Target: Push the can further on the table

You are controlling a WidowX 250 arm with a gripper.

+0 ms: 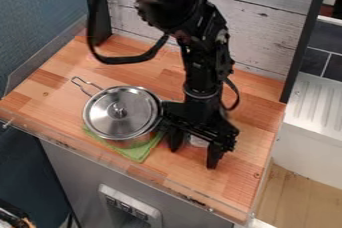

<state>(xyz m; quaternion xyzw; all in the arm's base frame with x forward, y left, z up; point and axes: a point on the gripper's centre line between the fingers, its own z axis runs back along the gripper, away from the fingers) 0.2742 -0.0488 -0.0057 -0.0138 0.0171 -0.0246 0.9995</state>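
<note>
One pale object (198, 141), mostly hidden behind gripper (194, 157); identity unclear

high slanted view down worktop

The can (198, 141) shows as a small pale, silvery-grey patch low down between the two spread fingers of the black pincer (194, 156), set just back from their tips. The pincer's dark body hides most of it, so its full shape and whether it stands upright or lies on its side cannot be told, nor whether either finger touches it.
</note>
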